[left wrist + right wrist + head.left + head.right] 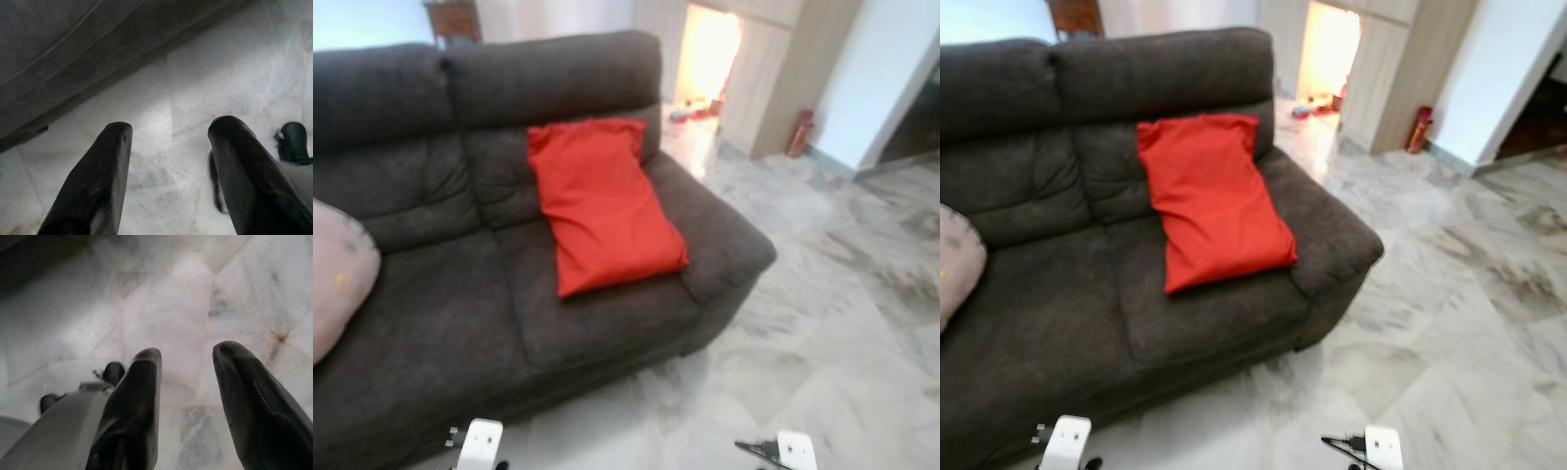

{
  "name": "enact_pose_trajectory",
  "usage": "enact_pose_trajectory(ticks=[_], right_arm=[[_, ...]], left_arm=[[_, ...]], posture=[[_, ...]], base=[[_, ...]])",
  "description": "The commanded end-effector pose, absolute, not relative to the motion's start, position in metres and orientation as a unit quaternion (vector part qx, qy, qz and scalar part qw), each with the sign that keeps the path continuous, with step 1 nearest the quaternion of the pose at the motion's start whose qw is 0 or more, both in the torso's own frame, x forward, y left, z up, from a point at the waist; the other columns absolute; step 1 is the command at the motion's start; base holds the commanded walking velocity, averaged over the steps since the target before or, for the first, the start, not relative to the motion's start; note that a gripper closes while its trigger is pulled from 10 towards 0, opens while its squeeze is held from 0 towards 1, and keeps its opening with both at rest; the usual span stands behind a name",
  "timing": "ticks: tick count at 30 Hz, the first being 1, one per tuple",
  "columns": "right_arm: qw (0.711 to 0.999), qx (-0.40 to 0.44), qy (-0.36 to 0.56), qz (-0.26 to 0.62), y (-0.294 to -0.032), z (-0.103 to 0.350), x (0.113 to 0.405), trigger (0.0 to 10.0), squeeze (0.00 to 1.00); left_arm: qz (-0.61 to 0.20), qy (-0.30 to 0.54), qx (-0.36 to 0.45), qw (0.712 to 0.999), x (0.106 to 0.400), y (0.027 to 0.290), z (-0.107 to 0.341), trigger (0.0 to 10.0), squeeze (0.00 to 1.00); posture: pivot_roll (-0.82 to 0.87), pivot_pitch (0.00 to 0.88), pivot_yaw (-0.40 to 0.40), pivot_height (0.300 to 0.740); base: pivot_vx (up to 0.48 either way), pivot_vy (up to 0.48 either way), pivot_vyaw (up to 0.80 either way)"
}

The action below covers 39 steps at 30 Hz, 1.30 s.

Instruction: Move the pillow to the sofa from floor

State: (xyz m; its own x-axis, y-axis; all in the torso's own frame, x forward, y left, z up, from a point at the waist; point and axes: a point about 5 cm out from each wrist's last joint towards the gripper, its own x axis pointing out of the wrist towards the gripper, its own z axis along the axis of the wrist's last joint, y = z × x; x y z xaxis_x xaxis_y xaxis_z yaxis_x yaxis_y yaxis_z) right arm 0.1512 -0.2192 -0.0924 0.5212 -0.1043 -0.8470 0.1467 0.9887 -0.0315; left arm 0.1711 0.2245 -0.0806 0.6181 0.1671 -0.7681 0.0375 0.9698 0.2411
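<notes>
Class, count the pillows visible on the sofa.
2: a red pillow leaning against the backrest by the robot's-right armrest, and a pale pillow at the left edge, partly cut off.

Head cameras: my two eyes look forward and down at the sofa (509, 284) from some distance; both share the red pillow (602, 206) and marble floor (832, 323).
Left wrist: looks along my fingers (93, 186), high above the floor in front of the sofa.
Right wrist: looks along my fingers (254, 401), high above the floor.

A red pillow (605, 206) leans against the backrest at the right end of the dark sofa (431, 294).
</notes>
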Motion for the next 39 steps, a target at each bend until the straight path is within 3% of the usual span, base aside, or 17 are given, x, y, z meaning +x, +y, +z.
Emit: enact_pose_trajectory(ticks=[1, 15, 27, 39], right_arm=[[0.872, 0.020, 0.484, -0.074, -0.2204, -0.0919, 0.1519, 10.0, 0.00], [0.872, 0.019, 0.485, -0.072, -0.2198, -0.0922, 0.1515, 10.0, 0.00], [0.871, 0.022, 0.484, -0.074, -0.2187, -0.0925, 0.1514, 10.0, 0.00], [0.872, 0.023, 0.483, -0.077, -0.2191, -0.0919, 0.1526, 10.0, 0.00]], left_arm=[[0.034, 0.437, 0.122, 0.891, 0.1718, 0.2263, -0.0800, 10.0, 0.00], [0.029, 0.435, 0.116, 0.893, 0.1713, 0.2258, -0.0801, 10.0, 0.00], [0.025, 0.434, 0.119, 0.893, 0.1717, 0.2271, -0.0796, 10.0, 0.00], [0.031, 0.435, 0.107, 0.893, 0.1722, 0.2270, -0.0796, 10.0, 0.00]], posture=[[0.16, 0.000, -0.072, 0.740], [0.16, 0.000, -0.066, 0.740], [0.15, 0.000, -0.061, 0.740], [0.14, 0.000, -0.061, 0.740]], base=[[0.000, -0.439, -0.71], [0.000, -0.066, -0.70], [0.000, -0.271, -0.70], [0.000, 0.000, -0.70]])
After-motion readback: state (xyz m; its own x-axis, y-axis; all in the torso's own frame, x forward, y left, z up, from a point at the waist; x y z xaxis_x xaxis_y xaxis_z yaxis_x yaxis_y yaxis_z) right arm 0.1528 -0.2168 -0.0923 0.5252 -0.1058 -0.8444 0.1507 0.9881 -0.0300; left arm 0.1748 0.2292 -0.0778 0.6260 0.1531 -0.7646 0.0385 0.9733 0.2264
